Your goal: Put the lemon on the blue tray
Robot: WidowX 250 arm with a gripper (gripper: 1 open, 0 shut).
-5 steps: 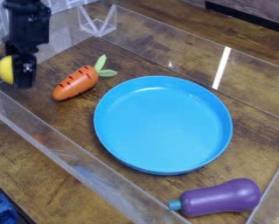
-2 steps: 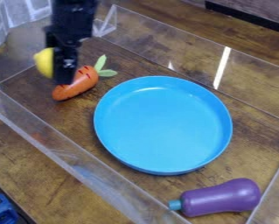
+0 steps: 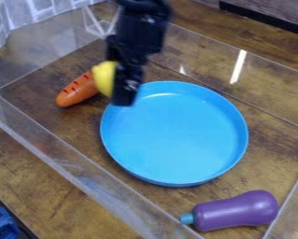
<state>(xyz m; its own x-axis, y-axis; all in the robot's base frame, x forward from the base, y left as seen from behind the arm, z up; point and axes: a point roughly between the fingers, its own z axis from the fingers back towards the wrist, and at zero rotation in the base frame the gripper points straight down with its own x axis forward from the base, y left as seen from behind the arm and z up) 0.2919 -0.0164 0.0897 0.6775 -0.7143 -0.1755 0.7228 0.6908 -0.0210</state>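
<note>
Lemon (image 3: 105, 77): pinched in my fingers (image 3: 116, 82), bulging out at nine o'clock.
Blue tray (image 3: 177, 135): I hang above its ten o'clock rim.

A toy carrot (image 3: 77, 90) lies on the wooden table (image 3: 270, 89) just left of the gripper, partly hidden behind it. A purple eggplant (image 3: 234, 210) lies well away toward the near right corner. Clear plastic walls (image 3: 63, 173) surround the table.
</note>
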